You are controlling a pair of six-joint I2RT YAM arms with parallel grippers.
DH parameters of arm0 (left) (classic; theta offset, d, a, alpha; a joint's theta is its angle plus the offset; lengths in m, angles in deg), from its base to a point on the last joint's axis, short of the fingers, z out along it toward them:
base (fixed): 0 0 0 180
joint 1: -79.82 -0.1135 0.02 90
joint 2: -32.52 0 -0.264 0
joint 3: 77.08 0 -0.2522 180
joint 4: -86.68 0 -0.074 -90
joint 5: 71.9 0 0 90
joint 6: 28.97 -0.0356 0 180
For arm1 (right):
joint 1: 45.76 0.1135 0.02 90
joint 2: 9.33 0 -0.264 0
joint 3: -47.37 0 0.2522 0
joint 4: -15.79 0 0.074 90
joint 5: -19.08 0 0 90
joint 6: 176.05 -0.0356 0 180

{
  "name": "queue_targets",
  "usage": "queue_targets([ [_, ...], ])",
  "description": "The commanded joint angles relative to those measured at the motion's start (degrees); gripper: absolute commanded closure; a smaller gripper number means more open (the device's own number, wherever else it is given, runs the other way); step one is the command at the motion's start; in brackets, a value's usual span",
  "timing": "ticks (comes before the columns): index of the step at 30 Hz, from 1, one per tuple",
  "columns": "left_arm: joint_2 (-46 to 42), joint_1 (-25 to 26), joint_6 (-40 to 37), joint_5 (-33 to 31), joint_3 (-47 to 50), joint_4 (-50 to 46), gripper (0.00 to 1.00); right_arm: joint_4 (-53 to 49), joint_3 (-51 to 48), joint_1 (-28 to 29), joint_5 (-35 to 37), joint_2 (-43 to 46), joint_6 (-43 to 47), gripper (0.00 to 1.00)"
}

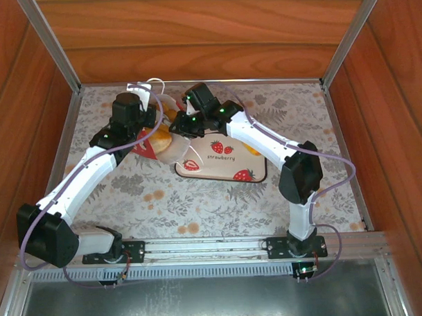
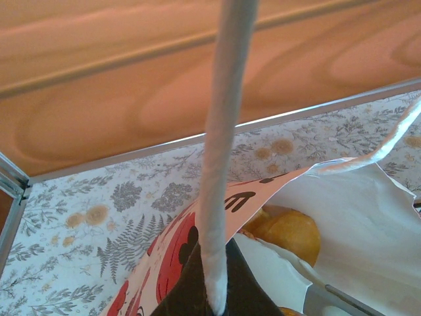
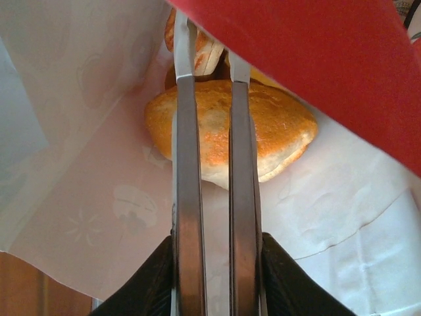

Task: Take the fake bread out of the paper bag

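Paper bag (image 3: 85, 131) surrounds fake bread (image 3: 283, 125) beyond right tool (image 3: 209, 39)

Robot test cell in a lab or workshop, not a home. A counter (image 1: 199, 207) covered in a pale cloth printed with grey ferns and yellow flowers sits inside a box-like enclosure. Reddish wood-grain panels (image 1: 193, 34) rise behind the counter and along both its sides. Bare aluminium posts (image 1: 49, 42) stand at the counter's far corners. A metal mounting rail (image 1: 207, 248) runs along the counter's near edge, with a white-and-black left arm (image 1: 86, 169) and right arm (image 1: 262, 139) bolted to it. Lilac cables (image 1: 353, 171) loop from the arms above the counter. Just nearer than the counter's near edge lies a dull sheet-metal panel (image 1: 202, 300).
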Motion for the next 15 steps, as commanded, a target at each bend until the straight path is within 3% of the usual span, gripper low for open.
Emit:
queue_targets([
  [1, 0.58, 0.66, 1.43, -0.06, -0.64, 3.51, 1.00, 0.96, -0.76, -0.23, -1.39, 2.88, 2.35, 0.83],
  [15, 2.18, 0.62, 3.17, -5.29, -2.37, 3.68, 1.00, 0.75, -10.47, -0.23, 0.73, 16.63, 4.35, 0.89],
])
